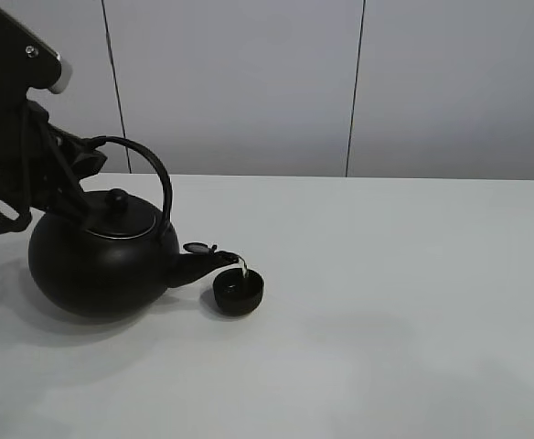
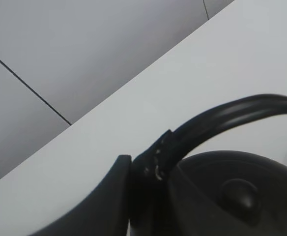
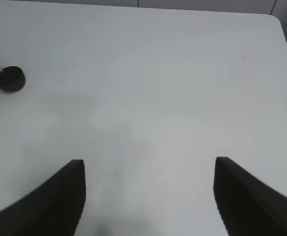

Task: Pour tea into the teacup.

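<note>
while my left gripper (image 2: 143,183) is clamped on the arched handle (image 1: 165,178) of the kettle (image 1: 98,270), at the end of the arc away from the spout (image 1: 198,266), the big round body leans forward. a thin pale thread of tea (image 1: 243,266) falls from the spout tip into the teacup (image 1: 239,293). the cup stands on the white table (image 1: 413,293) just beside the kettle's belly, right under the spout, and looks upright.

i judge the kettle heavy, rigid and front-loaded with liquid, so a thin round bar like this handle will want to swivel in my grip. holding near its rear end gives me leverage for tilting, but it calls for a firm squeeze and a slow tilt. the lid (image 1: 116,206) may only sit loose, and it could slide if i tip much further.

the teacup i judge light, hard and easy to nudge over. if it needed holding, i would take it across the rim. my right gripper (image 3: 148,196) hangs with its jaws spread wide over bare table, holding nothing, well apart from the cup.
</note>
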`<state>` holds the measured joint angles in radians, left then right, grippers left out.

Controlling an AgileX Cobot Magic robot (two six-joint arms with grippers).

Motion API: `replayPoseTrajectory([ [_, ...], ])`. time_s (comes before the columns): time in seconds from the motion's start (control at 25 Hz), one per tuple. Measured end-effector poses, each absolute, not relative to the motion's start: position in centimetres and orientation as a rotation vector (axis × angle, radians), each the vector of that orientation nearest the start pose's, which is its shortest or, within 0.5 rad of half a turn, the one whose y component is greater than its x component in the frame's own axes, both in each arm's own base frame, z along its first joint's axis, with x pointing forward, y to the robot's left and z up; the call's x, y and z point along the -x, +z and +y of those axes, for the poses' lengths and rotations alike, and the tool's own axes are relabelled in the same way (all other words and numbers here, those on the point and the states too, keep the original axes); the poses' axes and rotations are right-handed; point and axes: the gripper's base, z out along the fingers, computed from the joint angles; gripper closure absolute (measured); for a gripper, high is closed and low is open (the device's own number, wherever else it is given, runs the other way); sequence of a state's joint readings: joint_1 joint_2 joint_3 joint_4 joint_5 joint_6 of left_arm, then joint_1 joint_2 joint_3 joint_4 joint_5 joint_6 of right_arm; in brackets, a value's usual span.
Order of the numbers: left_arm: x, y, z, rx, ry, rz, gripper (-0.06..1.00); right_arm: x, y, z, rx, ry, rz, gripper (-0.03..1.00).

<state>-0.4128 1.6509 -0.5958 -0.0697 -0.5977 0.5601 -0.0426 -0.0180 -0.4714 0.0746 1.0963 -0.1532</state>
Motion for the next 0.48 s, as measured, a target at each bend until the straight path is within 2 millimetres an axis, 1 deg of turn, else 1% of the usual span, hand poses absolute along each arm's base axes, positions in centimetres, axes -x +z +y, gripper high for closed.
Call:
replayPoseTrajectory([
  [0.48, -28.23, 17.42, -11.81, -0.815, 0.106, 1.765, 0.82, 0.57, 26.66, 0.63, 0.12, -0.029, 2.085, 0.46],
])
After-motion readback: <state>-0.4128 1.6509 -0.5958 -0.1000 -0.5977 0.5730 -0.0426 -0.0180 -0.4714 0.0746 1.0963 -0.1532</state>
